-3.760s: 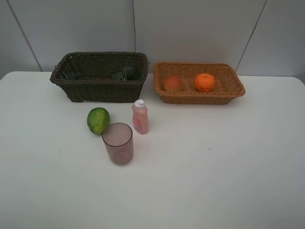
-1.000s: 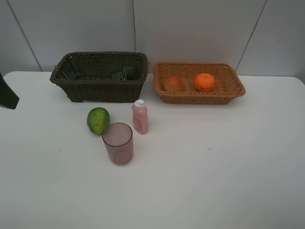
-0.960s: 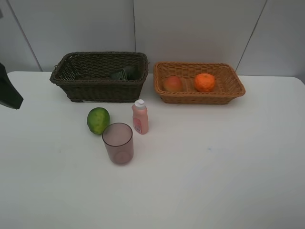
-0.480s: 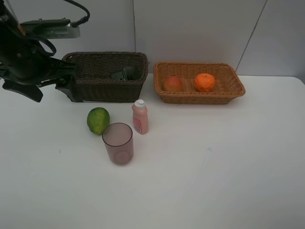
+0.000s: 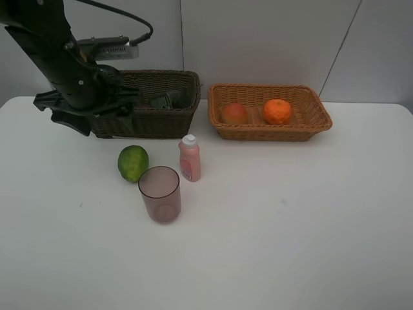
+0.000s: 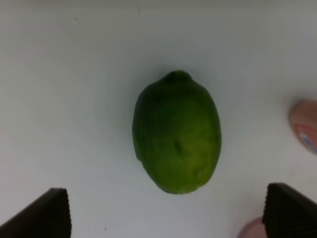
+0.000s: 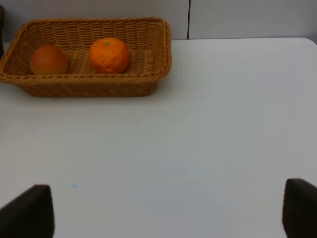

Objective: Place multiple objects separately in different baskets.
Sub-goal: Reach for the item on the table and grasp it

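Looks like a robot lab setup to me: bare white table (image 5: pixel 303 252), plain grey panel wall (image 5: pixel 258 39), black robot arm (image 5: pixel 61 55).

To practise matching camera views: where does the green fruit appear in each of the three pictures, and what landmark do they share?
Exterior high: green fruit on the table, beside the mauve cup.
Left wrist: green fruit fills the middle.
Right wrist: not in it.
Shared landmark: pink bottle, seen in the exterior high and left wrist views.
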Action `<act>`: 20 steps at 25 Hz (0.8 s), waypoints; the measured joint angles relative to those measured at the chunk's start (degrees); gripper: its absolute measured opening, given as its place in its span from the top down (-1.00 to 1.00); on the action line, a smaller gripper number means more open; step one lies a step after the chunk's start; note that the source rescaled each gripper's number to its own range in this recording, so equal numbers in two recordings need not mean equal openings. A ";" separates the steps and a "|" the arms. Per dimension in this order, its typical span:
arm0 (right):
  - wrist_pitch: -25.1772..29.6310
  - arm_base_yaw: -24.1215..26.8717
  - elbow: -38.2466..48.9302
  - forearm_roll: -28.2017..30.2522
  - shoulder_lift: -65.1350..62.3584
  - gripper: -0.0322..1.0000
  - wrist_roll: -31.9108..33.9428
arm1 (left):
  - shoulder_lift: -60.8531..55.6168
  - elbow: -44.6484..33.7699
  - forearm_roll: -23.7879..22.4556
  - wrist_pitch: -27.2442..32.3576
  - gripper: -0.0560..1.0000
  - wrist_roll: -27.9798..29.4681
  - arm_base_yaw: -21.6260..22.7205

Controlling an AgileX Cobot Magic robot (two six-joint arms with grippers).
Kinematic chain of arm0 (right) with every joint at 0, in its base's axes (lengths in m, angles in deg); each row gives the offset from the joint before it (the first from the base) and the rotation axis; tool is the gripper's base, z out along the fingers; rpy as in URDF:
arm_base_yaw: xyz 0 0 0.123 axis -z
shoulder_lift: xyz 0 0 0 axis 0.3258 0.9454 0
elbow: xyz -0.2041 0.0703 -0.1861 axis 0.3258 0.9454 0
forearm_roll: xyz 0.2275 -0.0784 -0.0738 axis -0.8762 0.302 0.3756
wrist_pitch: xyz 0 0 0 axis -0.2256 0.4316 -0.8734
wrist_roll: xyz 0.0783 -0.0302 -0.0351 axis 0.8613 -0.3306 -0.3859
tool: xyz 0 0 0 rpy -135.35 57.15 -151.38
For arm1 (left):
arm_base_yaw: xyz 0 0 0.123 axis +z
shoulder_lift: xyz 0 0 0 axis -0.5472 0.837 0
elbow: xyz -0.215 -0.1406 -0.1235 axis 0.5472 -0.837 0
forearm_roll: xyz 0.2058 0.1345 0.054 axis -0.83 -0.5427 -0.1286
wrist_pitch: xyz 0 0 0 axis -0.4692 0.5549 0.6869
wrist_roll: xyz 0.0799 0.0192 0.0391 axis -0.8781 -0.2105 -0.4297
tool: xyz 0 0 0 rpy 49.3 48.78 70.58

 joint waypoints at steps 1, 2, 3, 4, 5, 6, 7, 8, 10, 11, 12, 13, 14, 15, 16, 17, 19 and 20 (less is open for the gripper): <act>0.00 0.00 0.00 0.00 0.00 -1.00 0.00 | 1.31 0.14 -0.07 -0.52 -1.00 0.40 0.00; 0.00 0.00 0.00 0.00 0.00 -1.00 0.00 | 2.45 0.27 -0.13 -1.46 -1.00 1.06 0.00; 0.00 0.00 0.00 0.00 0.00 -1.00 0.00 | 3.37 0.34 -0.13 -2.38 -1.00 1.46 0.00; 0.00 0.00 0.00 0.00 0.00 -1.00 0.00 | 4.45 0.45 -0.20 -3.17 -1.00 1.77 -0.21; 0.00 0.00 0.00 0.00 0.00 -1.00 0.00 | 5.50 0.53 -0.26 -4.00 -1.00 1.98 -0.62; 0.00 0.00 0.00 0.00 0.00 -1.00 0.00 | 6.56 0.63 -0.20 -4.91 -1.00 2.15 -0.86; 0.00 0.00 0.00 0.00 0.00 -1.00 0.00 | 7.45 0.63 -0.21 -5.71 -1.00 2.29 -1.17; 0.00 0.00 0.00 0.00 0.00 -1.00 0.00 | 8.50 0.63 -0.15 -6.58 -1.00 2.40 -1.44; 0.00 0.00 0.00 0.00 0.00 -1.00 0.00 | 10.18 0.63 -0.21 -8.01 -1.00 2.63 -1.81; 0.00 0.00 0.00 0.00 0.00 -1.00 0.00 | 10.82 0.63 -0.36 -8.44 -1.00 2.63 -1.91; 0.00 0.00 0.00 0.00 0.00 -1.00 0.00 | 11.38 0.74 -0.42 -8.85 -1.00 2.68 -1.97; 0.00 0.00 0.00 0.00 0.00 -1.00 0.00 | 11.87 0.90 -0.53 -9.11 -1.00 2.68 -1.97; 0.00 0.00 0.00 0.00 0.00 -1.00 0.00 | 12.22 1.11 -0.65 -9.36 -1.00 2.80 -1.97; 0.00 0.00 0.00 0.00 0.00 -1.00 0.00 | 12.62 1.24 -0.84 -9.62 -1.00 2.93 -1.97; 0.00 0.00 0.00 0.00 0.00 -1.00 0.00 | 12.99 1.40 -1.29 -9.77 -1.00 2.99 -1.97; 0.00 0.00 0.00 0.00 0.00 -1.00 0.00 | 13.36 1.60 -1.59 -9.92 -1.00 3.11 -1.97; 0.00 0.00 0.00 0.00 0.00 -1.00 0.00 | 13.74 1.71 -2.08 -10.13 -1.00 3.24 -1.97; 0.00 0.00 0.00 0.00 0.00 -1.00 0.00 | 13.81 1.78 -2.45 -10.17 -1.00 3.31 -1.97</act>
